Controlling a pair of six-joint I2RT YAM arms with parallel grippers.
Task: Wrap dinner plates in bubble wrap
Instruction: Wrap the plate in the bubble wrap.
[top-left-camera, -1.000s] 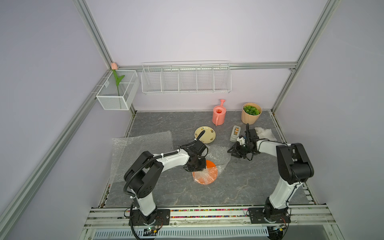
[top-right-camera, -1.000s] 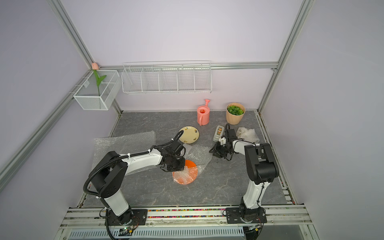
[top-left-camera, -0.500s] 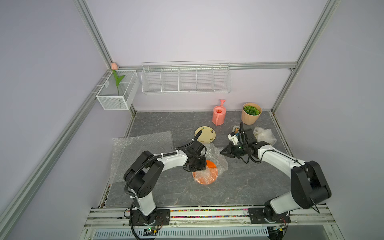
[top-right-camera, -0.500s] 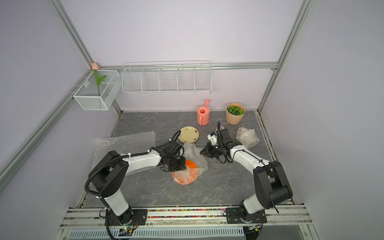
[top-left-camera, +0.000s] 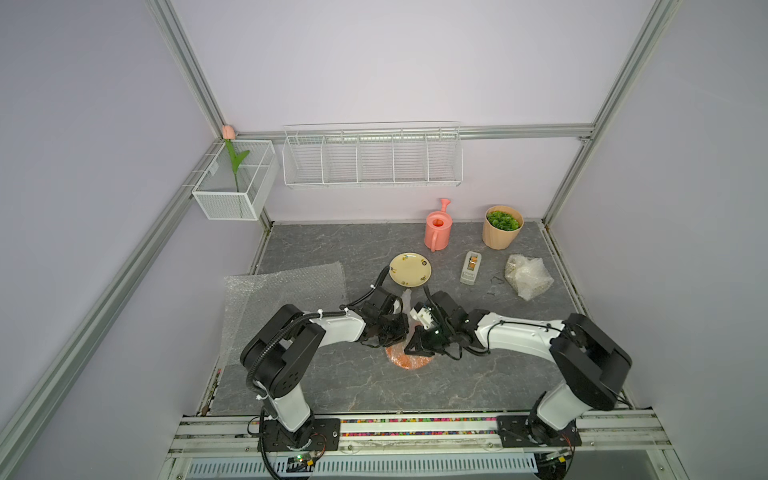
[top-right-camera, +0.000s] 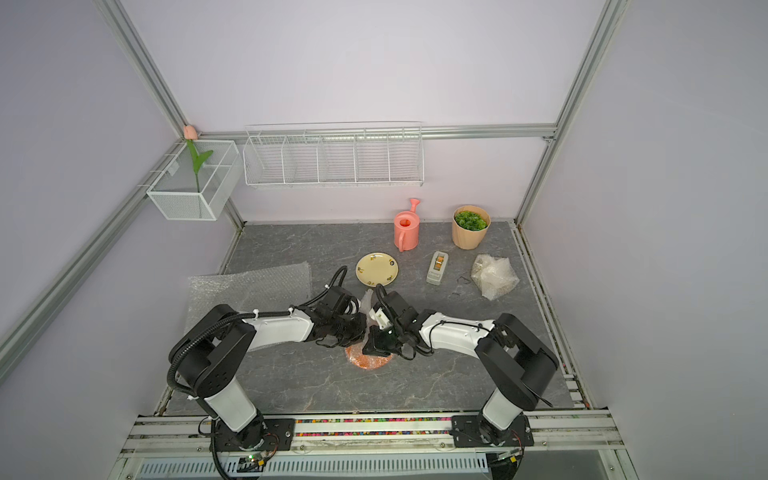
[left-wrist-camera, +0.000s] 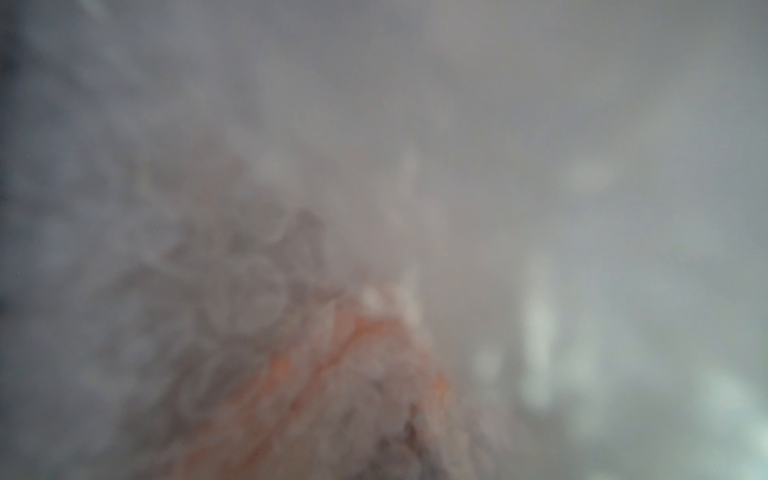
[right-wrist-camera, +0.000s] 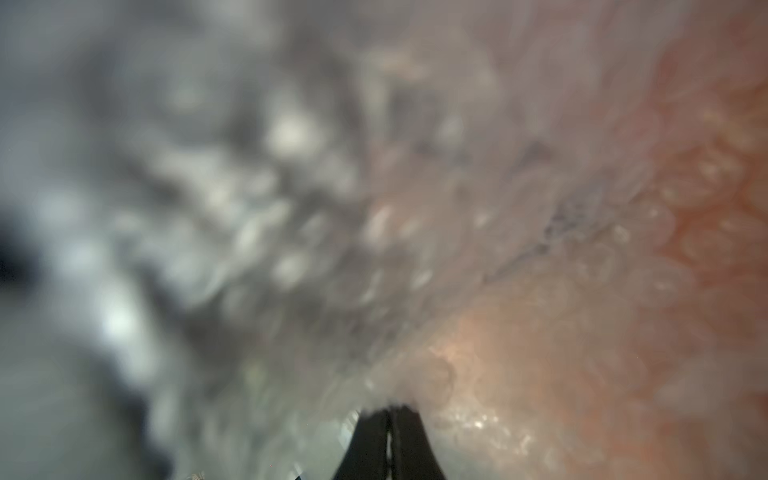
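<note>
right gripper (top-left-camera: 419, 347): clenched, fingers (right-wrist-camera: 374, 436) pressed together against the wrap; whether they pinch anything I cannot tell. A second ago it was back by the tape dispenser; now it meets my left over the orange plate.
left gripper (top-left-camera: 392, 332): clenched and buried in wrap, where it was a second ago; its wrist view shows only blur.
orange plate (top-left-camera: 405, 361): under both my grippers, only its near edge showing; the bare wedge seen earlier is now hidden.
bubble wrap (right-wrist-camera: 415, 249): crumpled over that plate.
spare sheet (top-left-camera: 282, 299): flat at my left, unmoved.
yellow plate (top-left-camera: 409, 270): bare, just beyond my grippers.
tape dispenser (top-left-camera: 471, 268): right of the yellow plate, no longer behind my arm.
wrapped bundle (top-left-camera: 528, 276): farther right.
</note>
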